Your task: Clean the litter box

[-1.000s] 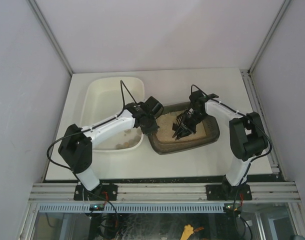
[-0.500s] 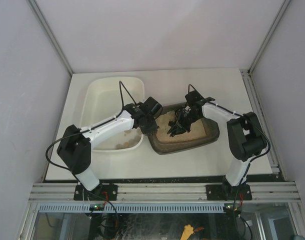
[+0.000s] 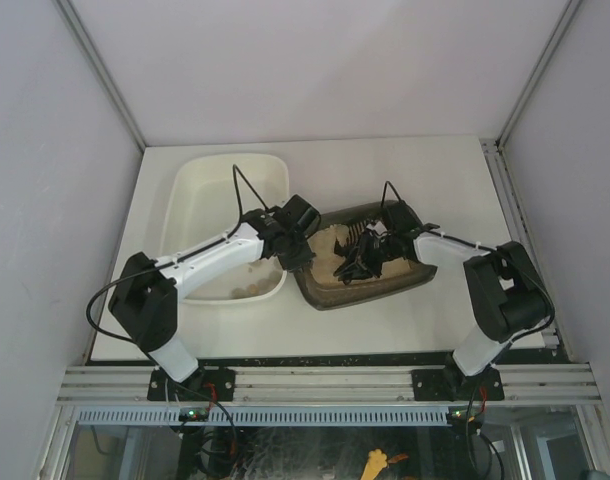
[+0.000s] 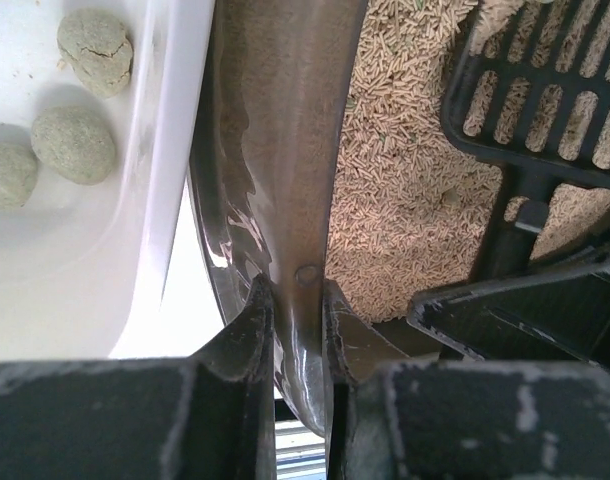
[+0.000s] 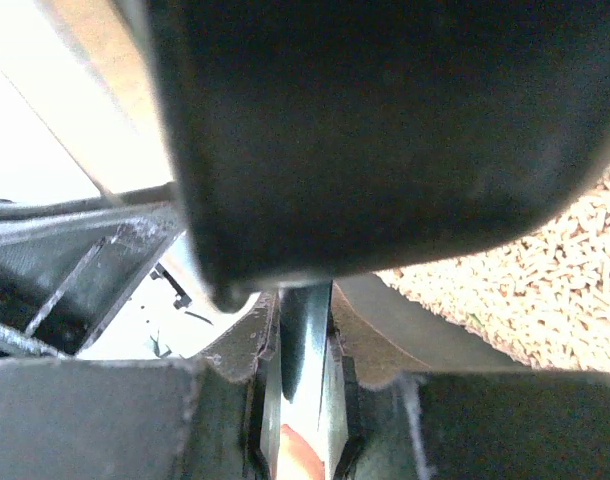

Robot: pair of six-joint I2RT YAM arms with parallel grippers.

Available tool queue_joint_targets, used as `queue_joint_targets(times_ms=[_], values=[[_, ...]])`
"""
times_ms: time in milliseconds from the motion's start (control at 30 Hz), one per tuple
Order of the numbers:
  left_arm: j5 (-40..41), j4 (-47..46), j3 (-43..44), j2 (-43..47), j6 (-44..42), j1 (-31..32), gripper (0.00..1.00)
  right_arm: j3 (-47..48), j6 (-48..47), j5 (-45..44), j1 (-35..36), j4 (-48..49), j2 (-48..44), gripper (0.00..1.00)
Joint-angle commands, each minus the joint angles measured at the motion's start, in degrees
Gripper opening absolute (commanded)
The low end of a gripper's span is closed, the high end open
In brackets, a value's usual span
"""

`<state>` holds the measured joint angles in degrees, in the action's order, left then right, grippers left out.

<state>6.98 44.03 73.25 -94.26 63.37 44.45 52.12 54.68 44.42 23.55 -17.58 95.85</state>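
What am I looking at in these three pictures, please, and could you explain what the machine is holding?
These are two robot arms bolted to the near edge of a table. One picture looks down from a fixed camera above. The other two come from small cameras on each wrist, so each shows its own fingers up close. On the table stand a white tub, with a few greenish clumps in it, and beside it a dark litter box filled with beige pellets. The left gripper pinches the litter box's rim. The right gripper is closed on the handle of a black slotted scoop, whose head sits over the pellets.
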Motion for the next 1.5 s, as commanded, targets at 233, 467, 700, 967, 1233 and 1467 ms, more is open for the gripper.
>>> queue_joint_targets(times_ms=[233,467,700,967,1233,1467], values=[[-3.6,-6.3,0.7,4.8,-1.7,-0.5,0.25,-6.5,-2.8,-1.1,0.5,3.5,-10.2,0.0],[-2.5,-6.2,1.8,4.8,-4.9,-2.2,0.76,-6.9,-7.8,-0.8,0.4,-0.4,-12.0,0.0],[-3.1,-6.8,1.4,4.9,-7.5,-4.1,1.0,-9.4,-11.3,-1.6,0.2,-1.3,-15.9,0.0],[-4.3,-4.7,11.3,5.3,-15.3,-5.5,1.0,-12.7,-13.3,-1.9,-0.9,-0.9,-21.2,0.0],[-16.0,-1.9,16.7,7.3,-27.1,-14.7,1.0,-22.4,-11.6,-2.6,-1.2,12.2,-34.1,0.0],[-26.1,3.2,12.5,13.2,-38.2,-26.4,1.0,-27.8,-13.8,-2.9,-1.2,16.3,-41.6,0.0]])
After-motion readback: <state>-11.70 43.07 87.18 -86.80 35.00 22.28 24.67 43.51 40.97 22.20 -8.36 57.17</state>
